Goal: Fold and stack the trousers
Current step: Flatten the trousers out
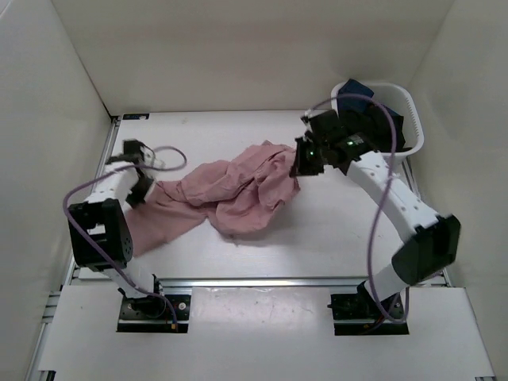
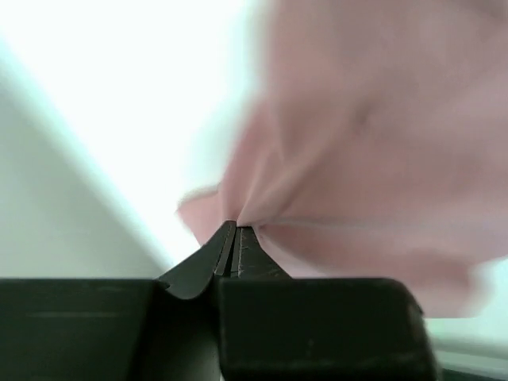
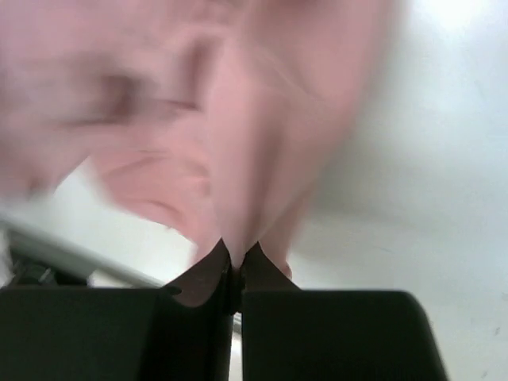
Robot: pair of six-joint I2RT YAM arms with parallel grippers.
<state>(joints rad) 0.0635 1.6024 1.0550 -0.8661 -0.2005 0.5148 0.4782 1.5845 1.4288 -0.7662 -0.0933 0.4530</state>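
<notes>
Spreading trousers [image 1: 238, 190] on desk [image 1: 333, 230], opposite edges pinched tight in left tool [image 2: 234, 236] and right tool [image 3: 236, 255]. Next: opening left tool, holding on with right.

This looked like a robotics lab test cell: plain white panels [image 1: 48, 95] walled in a white table [image 1: 341, 234], and a left arm [image 1: 99, 226] and right arm [image 1: 397, 198], trailing purple cables [image 1: 371, 238], stood bolted to an aluminium rail [image 1: 262, 282].
</notes>
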